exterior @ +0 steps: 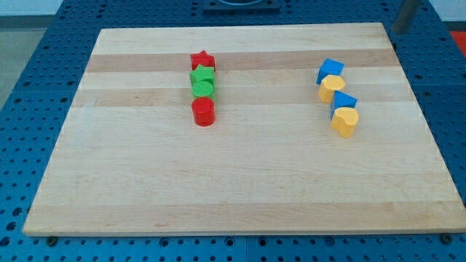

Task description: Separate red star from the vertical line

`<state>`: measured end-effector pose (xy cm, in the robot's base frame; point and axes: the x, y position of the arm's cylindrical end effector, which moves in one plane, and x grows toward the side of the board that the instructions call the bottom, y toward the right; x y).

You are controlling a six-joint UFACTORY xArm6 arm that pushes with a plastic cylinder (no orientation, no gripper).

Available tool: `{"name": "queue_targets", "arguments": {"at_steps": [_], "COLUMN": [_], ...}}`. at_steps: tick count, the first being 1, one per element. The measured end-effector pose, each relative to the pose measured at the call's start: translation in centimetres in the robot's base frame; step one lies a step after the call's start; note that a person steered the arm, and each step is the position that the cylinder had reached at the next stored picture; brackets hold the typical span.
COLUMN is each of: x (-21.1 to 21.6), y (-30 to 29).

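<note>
Red star (202, 60) sits at top end of the vertical line, touching green block (202, 75).
My tip is shown; rod (405, 14) seen far upper right, nothing contacted.

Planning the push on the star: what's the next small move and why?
Probably bring my tip from the view's top right across to just right of the red star, then push left. The star tops the line, touching the green block below; a sideways push should spare the rest.
</note>
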<state>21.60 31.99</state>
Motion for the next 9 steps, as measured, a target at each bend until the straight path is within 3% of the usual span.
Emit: {"name": "queue_targets", "arguments": {"at_steps": [5,9], "x": [13.5,13.5], "y": [-9.2,-15.2]}}
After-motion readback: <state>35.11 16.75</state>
